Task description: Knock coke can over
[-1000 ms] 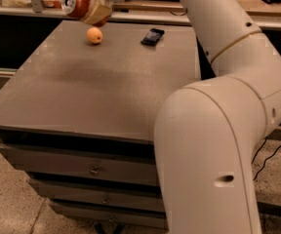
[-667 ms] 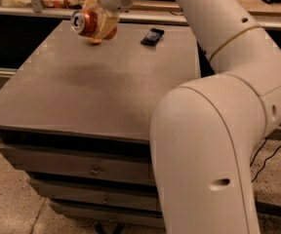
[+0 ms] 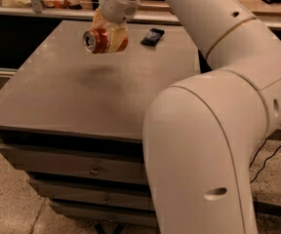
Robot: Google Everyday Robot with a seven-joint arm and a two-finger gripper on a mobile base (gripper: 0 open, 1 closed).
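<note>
Camera view (the only one): the gripper (image 3: 112,33) sits in the upper left-centre of the frame, at the end of the big white arm (image 3: 204,130) that fills the right side. Its fingers are clamped round the coke can (image 3: 103,40). The can is on its side, silver top facing left toward the frame edge, and it hangs in the air above the table (image 3: 82,101), not touching it. A soft shadow (image 3: 99,74) falls on the tabletop just below. A flat dark packet (image 3: 152,36) lies on the table just to the right of the gripper, apart from the can. Drawers (image 3: 94,169) run along the table's front, lower left.

Progress, as a judgement: approx. halfway. The can is already tipped horizontal, but it's held, not lying on the table. Left to do: bring it down onto the surface on its side & let go.
</note>
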